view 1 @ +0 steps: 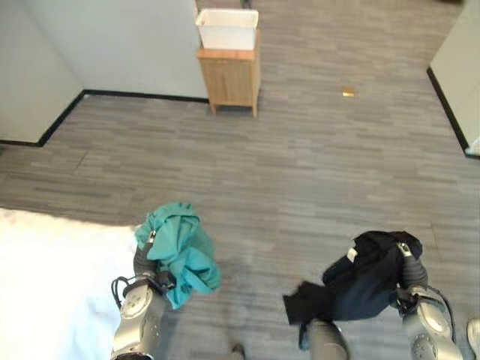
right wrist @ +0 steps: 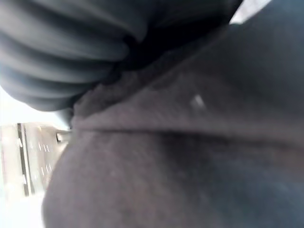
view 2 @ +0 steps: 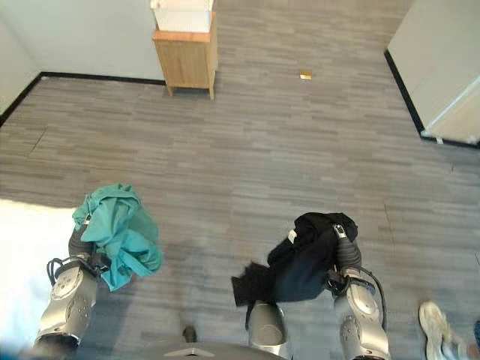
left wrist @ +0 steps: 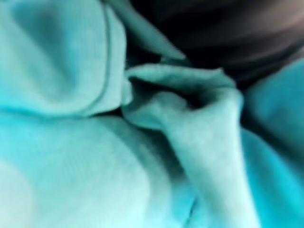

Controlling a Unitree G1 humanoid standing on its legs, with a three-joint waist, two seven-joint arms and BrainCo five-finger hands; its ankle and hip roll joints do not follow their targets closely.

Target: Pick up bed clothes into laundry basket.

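1. Teal cloth is at the left hand [view 1: 145, 259]; the teal garment [view 1: 178, 251] is bunched over it, and the left wrist view gives folds of that fabric at close range. The fingers are nearly closed under it.
2. Right hand [view 2: 343, 251] likewise: the black garment [view 2: 304, 262] is draped over it and hangs down toward the robot's middle. The right wrist view gives dark cloth next to the ribbed cover. These fingers are closed too.
3. Both garments are off the floor [view 1: 300, 172], each carried at the end of its own arm, well apart from one another.
4. White bed [view 1: 52, 285] edge lies at the robot's left, just beside the left arm.
5. Ahead, across open floor, a small wooden stand [view 1: 231, 75] sits against the wall with a white basket [view 1: 226, 30] on top. Well apart from both hands.
6. A small yellowish scrap [view 1: 348, 91] lies on the floor to the right of the stand; cannot identify it.
7. Progress, as a judgement: pick-up looks done for these two pieces. Remaining: cross the floor to the basket and drop both in. Nothing visible inside the basket from this angle.
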